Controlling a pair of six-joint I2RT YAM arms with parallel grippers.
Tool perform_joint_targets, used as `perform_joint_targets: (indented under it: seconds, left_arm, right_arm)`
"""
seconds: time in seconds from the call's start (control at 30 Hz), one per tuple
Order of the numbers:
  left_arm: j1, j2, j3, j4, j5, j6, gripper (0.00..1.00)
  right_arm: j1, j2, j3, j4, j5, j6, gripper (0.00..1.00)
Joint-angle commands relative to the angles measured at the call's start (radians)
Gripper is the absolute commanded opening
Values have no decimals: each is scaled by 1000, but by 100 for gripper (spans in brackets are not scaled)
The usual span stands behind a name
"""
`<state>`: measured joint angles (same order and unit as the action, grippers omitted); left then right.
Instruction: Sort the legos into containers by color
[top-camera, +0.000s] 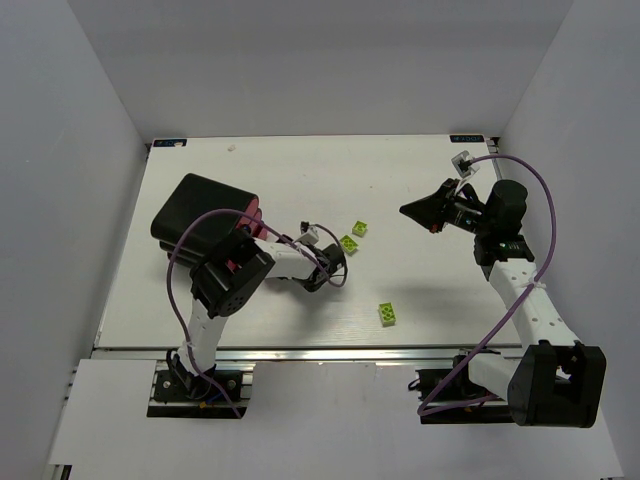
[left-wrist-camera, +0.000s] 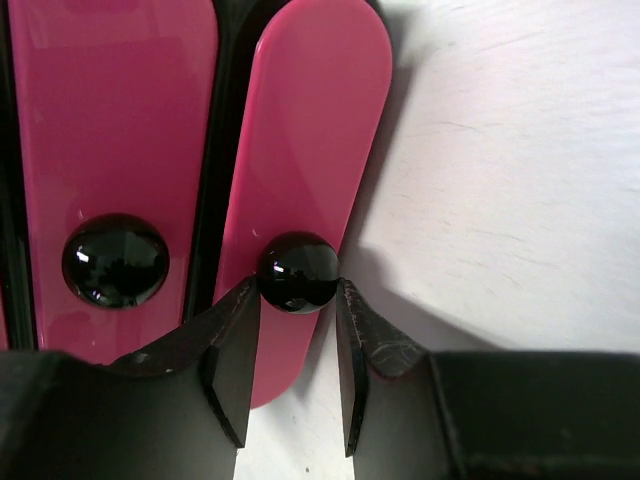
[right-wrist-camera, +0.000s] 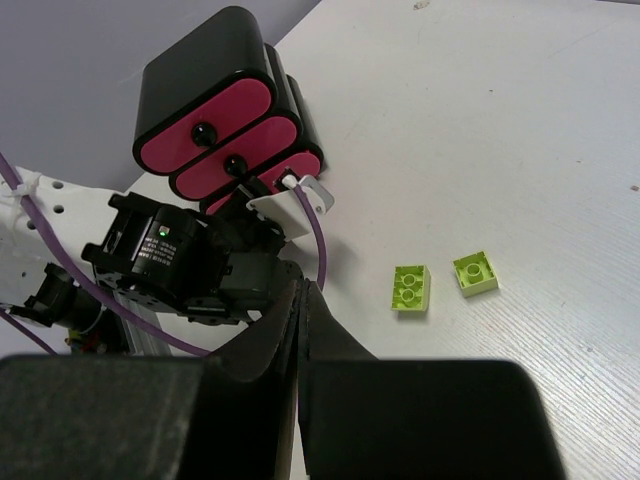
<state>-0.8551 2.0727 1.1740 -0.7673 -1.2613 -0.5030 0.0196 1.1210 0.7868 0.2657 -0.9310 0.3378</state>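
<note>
Drawers (right-wrist-camera: 235, 110) in bright pink are sitting stacked in a black cabinet (top-camera: 195, 205) at the left of the white table (top-camera: 300, 170), with their fronts facing right toward the middle. Three fronts are showing in the right wrist view. As far as I can tell each is lying flush in the cabinet, so nothing of their insides is showing.

The left gripper (left-wrist-camera: 297, 284) is reaching in at the bottom drawer (left-wrist-camera: 320, 120), the one next to the table. Its jaws are standing partway apart and gripping that drawer's round black knob (left-wrist-camera: 298, 272), with one fingertip (left-wrist-camera: 235, 340) touching each side. The middle drawer (left-wrist-camera: 110, 120) is showing a second knob (left-wrist-camera: 115, 260) just beside the gripper, apart from the fingers.

Further right, three lime-green legos (top-camera: 348, 243) are lying loose on the table, outside the cabinet. Two are sitting close together just right of the left arm (top-camera: 225, 285). The third lego (top-camera: 387, 314) is lying well apart from them, nearer the arm bases. The two close together are resting studs down.

At the right, the right gripper (top-camera: 403, 209) is hanging over the table with its tip pointing left toward the legos. Its jaws are pressing fully together with nothing between them.
</note>
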Motion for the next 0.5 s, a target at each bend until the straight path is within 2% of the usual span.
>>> perform_joint_targets:
  seconds: [0.0, 0.37, 0.47]
  left_arm:
    - [-32, -22, 55, -27, -17, -23, 26]
    - [-119, 12, 164, -139, -10, -118, 28]
    - [-128, 21, 168, -168, -9, -160, 33]
  right_arm:
    - [-6, 3, -8, 52, -20, 4, 0]
    - [-4, 0, -6, 52, -23, 6, 0]
    - [-3, 0, -4, 52, -29, 7, 0]
